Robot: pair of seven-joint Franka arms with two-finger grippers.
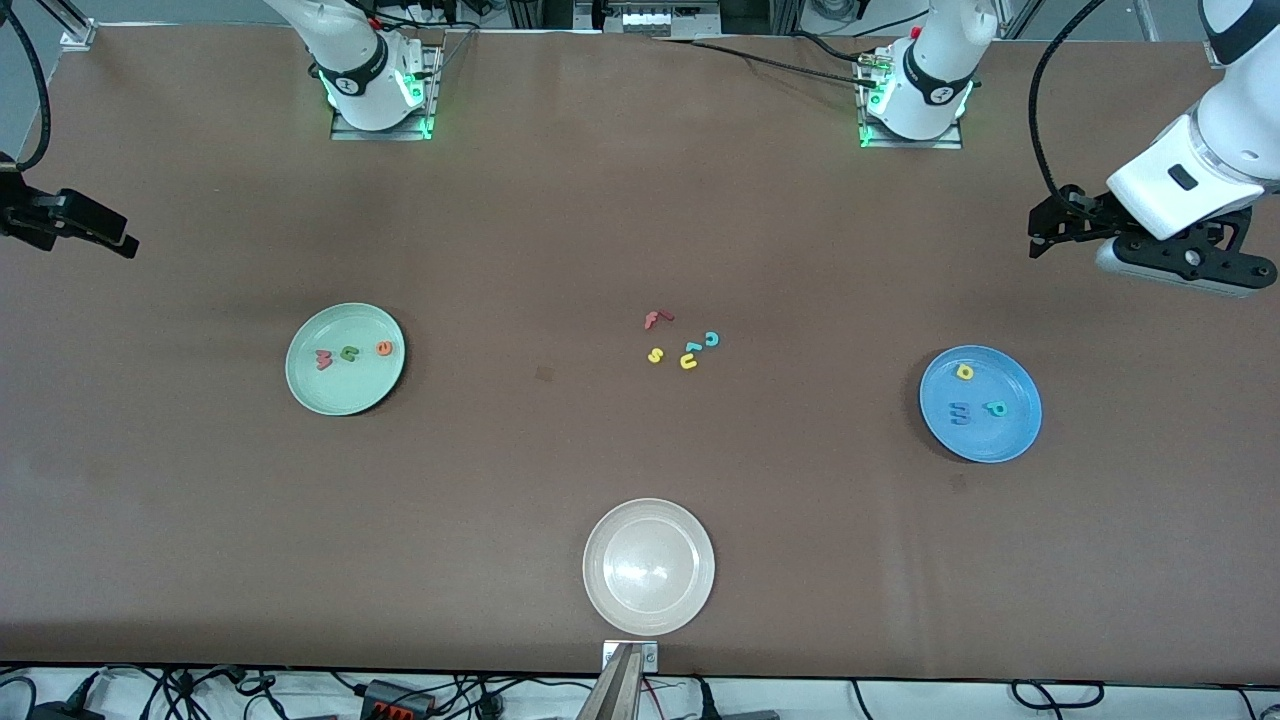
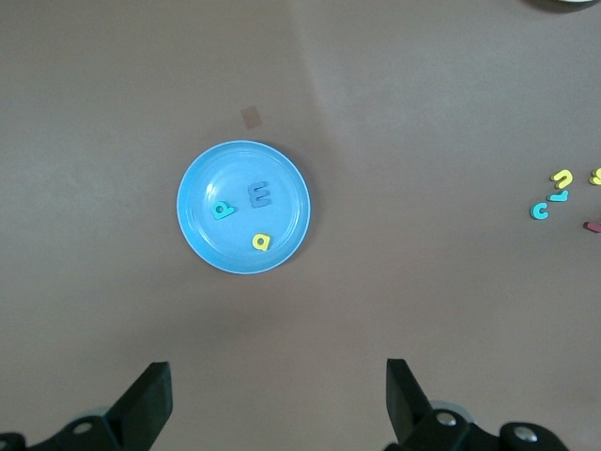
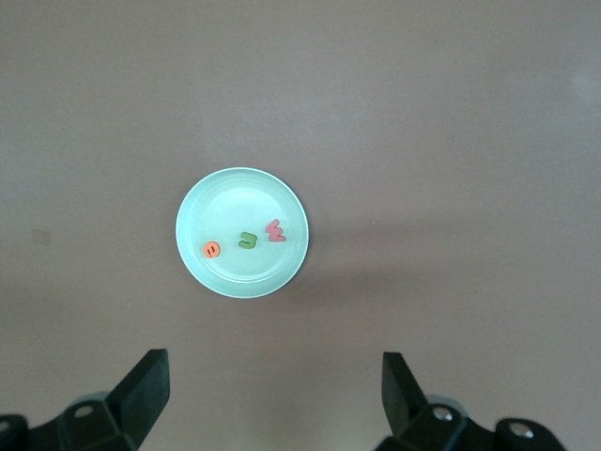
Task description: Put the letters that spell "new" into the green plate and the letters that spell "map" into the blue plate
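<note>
The green plate [image 1: 340,395] [image 3: 244,193] lies toward the right arm's end of the table. In it are the pinkish-red w [image 1: 324,359] [image 3: 277,230], the green n [image 1: 348,353] [image 3: 247,241] and the orange e [image 1: 384,348] [image 3: 211,250]. The blue plate [image 1: 985,445] [image 2: 211,249] lies toward the left arm's end. It holds the yellow a [image 1: 964,372] [image 2: 261,241], the blue m [image 1: 960,411] [image 2: 260,195] and the teal p [image 1: 996,408] [image 2: 223,209]. My left gripper [image 1: 1040,235] [image 2: 279,376] hangs open and empty high over bare table beside the blue plate. My right gripper [image 1: 115,238] [image 3: 274,366] hangs open and empty high over bare table beside the green plate.
A whitish-beige plate [image 1: 648,610] sits empty near the front edge, mid-table. A small cluster of loose letters lies at the table's middle: a red f [image 1: 657,319], a teal c [image 1: 712,339], a yellow s [image 1: 655,355], a yellow u [image 1: 688,362].
</note>
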